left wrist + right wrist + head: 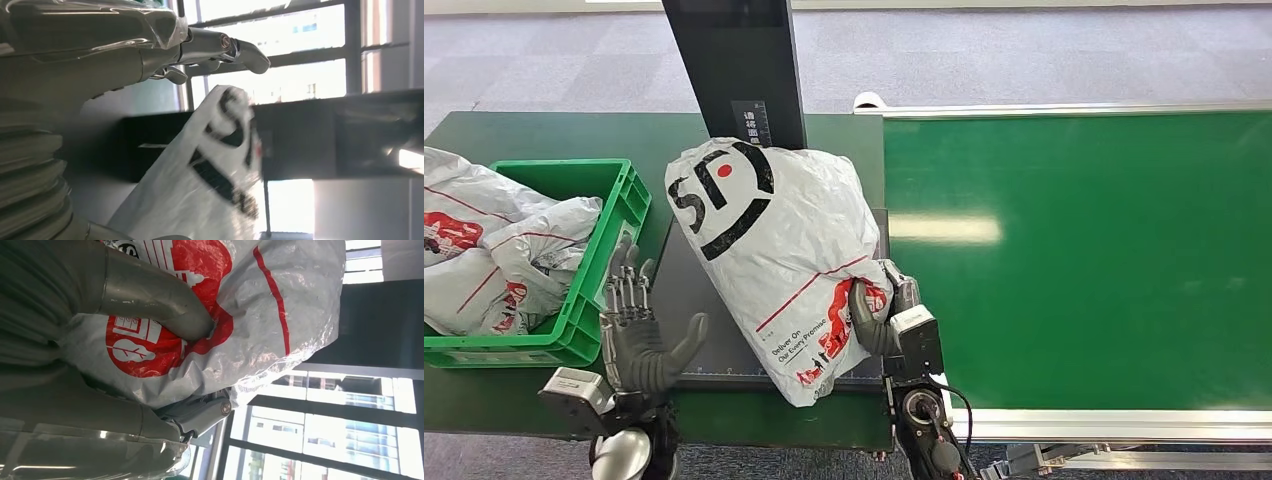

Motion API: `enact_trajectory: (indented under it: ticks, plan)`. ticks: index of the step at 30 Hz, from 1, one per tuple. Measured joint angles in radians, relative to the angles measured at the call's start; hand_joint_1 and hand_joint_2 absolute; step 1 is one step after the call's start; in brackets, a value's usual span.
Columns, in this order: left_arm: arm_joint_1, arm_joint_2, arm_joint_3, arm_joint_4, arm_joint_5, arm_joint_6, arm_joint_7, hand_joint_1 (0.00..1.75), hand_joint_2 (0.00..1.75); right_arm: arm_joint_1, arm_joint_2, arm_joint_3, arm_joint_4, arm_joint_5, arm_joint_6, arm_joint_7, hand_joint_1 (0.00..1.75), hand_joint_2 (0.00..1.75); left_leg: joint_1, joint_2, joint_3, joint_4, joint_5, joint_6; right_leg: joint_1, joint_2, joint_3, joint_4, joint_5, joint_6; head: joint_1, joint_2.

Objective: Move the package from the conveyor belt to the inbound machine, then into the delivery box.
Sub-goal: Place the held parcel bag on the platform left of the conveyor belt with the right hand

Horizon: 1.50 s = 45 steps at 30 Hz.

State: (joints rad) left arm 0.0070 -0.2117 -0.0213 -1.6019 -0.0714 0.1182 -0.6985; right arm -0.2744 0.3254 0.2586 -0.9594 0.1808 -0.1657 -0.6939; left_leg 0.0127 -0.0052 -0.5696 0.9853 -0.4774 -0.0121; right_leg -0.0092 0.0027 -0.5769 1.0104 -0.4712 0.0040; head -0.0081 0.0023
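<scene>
The package point(774, 250) I'm working is a big white plastic mail bag with black lettering and a red print, held up above the dark plate of the inbound machine point(686, 300), its top end against the machine's dark post point(734, 70). It looks soft and crinkly, stuffed with something that gives, so I judge it light but floppy, with a slick skin that could slide out of a loose pinch. My right hand point(879, 315) has it by the lower right corner: the thumb point(165, 302) presses into the red print and the other fingers point(200, 412) wrap under the bag's edge. I'd want a deeper bite, gathering a fold of plastic, since a corner hold lets the bulk sag and swing. My left hand point(636, 330) stands just to the left of the bag, fingers apart and upright, palm towards it, holding nothing. Beyond those fingers sits the green crate point(609, 255), already carrying similar bags point(499, 255). The green belt point(1074, 250) runs off past my right hand.
</scene>
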Motion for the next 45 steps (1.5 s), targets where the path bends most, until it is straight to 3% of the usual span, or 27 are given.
enact_trajectory:
  ticks: [5, 9, 38, 45]
  plan:
    - [0.007, 0.015, 0.033, -0.059, -0.003, 0.012, 0.000, 0.00, 1.75, 0.001, 0.000, 0.000, 0.052, -0.007, 0.022, 0.000, 1.69, 1.75, 0.000, 0.000, 0.000, 0.000, 0.000, 0.000, 0.000, 0.000, 0.000, 0.000, 0.000, 0.000, 0.000, 0.000]
    - [0.008, 0.021, 0.049, -0.084, -0.003, 0.020, 0.000, 0.00, 1.75, 0.002, 0.000, 0.003, 0.079, 0.005, 0.025, 0.000, 0.00, 1.75, 0.000, 0.000, 0.000, 0.000, 0.000, 0.000, 0.000, 0.000, 0.000, 0.000, 0.000, 0.000, 0.000, 0.000]
    - [0.013, 0.031, 0.057, -0.098, -0.011, -0.006, 0.000, 0.00, 1.75, 0.002, 0.001, -0.025, 0.094, 0.069, -0.004, -0.002, 0.00, 1.75, 0.000, 0.000, 0.000, 0.000, 0.000, 0.000, 0.000, 0.000, -0.001, 0.000, 0.000, 0.000, 0.000, 0.000]
    - [-0.037, 0.032, -0.035, 0.077, -0.119, 0.013, 0.000, 0.00, 1.75, 0.014, 0.004, -0.033, 0.039, 0.058, 0.027, -0.002, 0.00, 1.75, 0.000, 0.000, 0.000, 0.000, 0.000, 0.000, 0.000, 0.000, -0.001, 0.000, 0.000, 0.000, 0.000, 0.000]
